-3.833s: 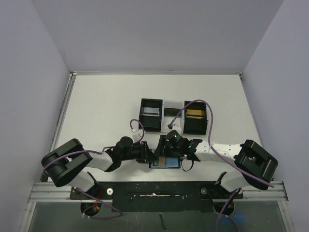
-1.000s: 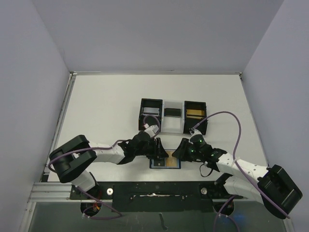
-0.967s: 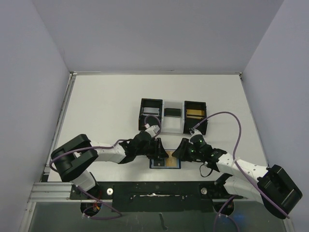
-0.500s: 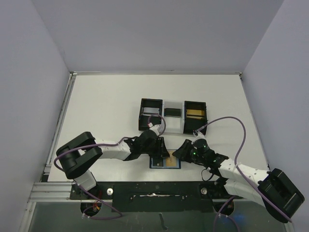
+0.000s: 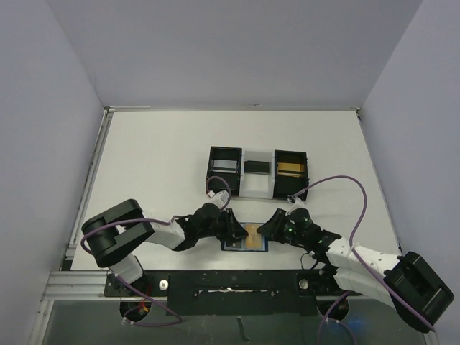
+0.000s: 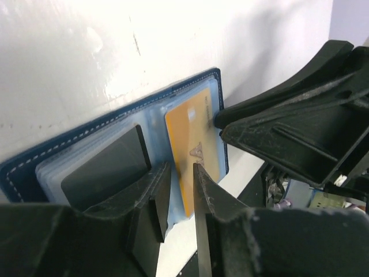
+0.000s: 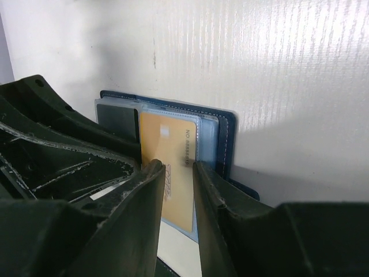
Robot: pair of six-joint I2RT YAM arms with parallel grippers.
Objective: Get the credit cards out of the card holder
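The dark blue card holder point(image 5: 233, 245) lies spread open near the table's front edge. In its clear pockets a gold credit card point(image 6: 193, 138) and a dark one point(image 6: 106, 170) show. My left gripper point(image 6: 180, 182) comes in low from the left. Its fingers stand a narrow gap apart, astride the gold card's near edge. My right gripper point(image 7: 179, 173) faces it from the right, also narrowly open, with the gold card point(image 7: 167, 144) showing in the gap and the holder's blue edge point(image 7: 228, 135) just beyond. In the top view both grippers point(image 5: 237, 231) point(image 5: 267, 231) meet over the holder.
Behind the holder stand two black open-top boxes joined by a white tray point(image 5: 256, 183). The left box point(image 5: 225, 169) holds a silver card and the right box point(image 5: 291, 169) a gold one. A dark card point(image 5: 256, 167) lies on the tray. Purple cables loop over both arms.
Both grippers have narrowed their jaws. The left wrist has dropped lower and nearer to the holder, and the right forearm has swung down toward the front edge. The holder has stayed put.
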